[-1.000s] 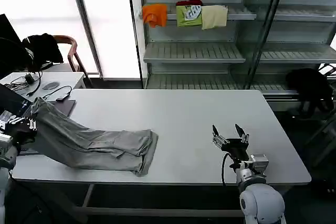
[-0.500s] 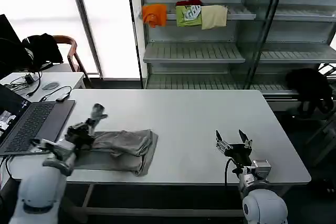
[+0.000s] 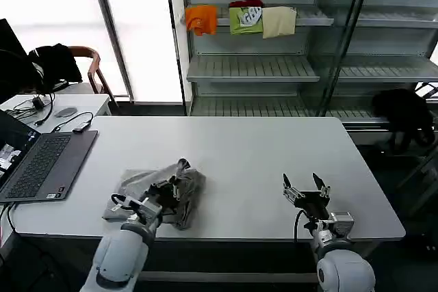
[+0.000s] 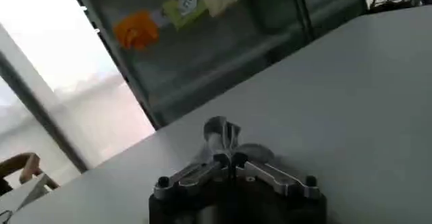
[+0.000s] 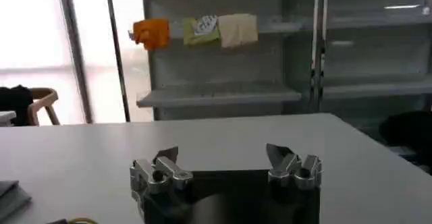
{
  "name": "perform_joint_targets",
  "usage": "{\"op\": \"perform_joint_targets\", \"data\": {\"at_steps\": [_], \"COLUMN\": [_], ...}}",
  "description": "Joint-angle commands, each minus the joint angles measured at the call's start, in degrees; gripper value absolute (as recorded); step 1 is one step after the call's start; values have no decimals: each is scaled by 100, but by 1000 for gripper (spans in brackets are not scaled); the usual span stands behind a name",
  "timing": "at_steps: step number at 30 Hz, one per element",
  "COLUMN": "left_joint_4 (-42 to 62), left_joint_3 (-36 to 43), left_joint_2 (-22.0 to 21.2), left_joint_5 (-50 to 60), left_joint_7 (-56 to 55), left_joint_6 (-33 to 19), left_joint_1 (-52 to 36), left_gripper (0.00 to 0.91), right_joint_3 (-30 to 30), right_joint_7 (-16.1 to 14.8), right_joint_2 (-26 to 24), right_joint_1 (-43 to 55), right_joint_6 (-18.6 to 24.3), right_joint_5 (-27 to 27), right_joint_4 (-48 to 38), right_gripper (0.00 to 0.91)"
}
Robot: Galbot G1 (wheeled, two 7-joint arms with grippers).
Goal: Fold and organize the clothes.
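Left gripper (image 3: pixel 179 184) jaws clamped on shirt (image 3: pixel 147 184) fold, right gripper (image 3: pixel 305 192) parked with jaws spread; release risks bunched cloth springing back, fold lost on table (image 3: pixel 260 155).

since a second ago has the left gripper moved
Yes. The left gripper, jaws shut on the grey shirt, has swung rightward from beside the laptop toward mid-table, folding the cloth over.

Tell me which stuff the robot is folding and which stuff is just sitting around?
Part of the job:
grey shirt, bunched on the white table
left gripper, shut on a fold of it
right gripper, open, waiting

Just lying about:
laptop
orange, green and cream garments on the shelf
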Motion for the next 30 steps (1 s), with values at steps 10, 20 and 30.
{"op": "perform_joint_targets", "data": {"at_steps": [10,20,30], "left_joint_4": [627,631,-547], "left_joint_3": [693,792,-162], "left_joint_2": [-517,-733,-421], "left_joint_5": [254,201,-2289], "left_joint_7": [-351,-453,-370], "left_joint_6": [68,70,62], "left_joint_1": [60,116,-76], "left_gripper": [907,907,907], "right_joint_3": [-51,-53,-56], "right_joint_7": [-6,6,23], "right_joint_2": [52,64,57], "right_joint_1": [-3,-20,-49], "right_joint_6": [43,58,106], "right_joint_5": [-49,-68,-88], "right_joint_4": [-68,-70,-83], "right_gripper": [907,907,907]}}
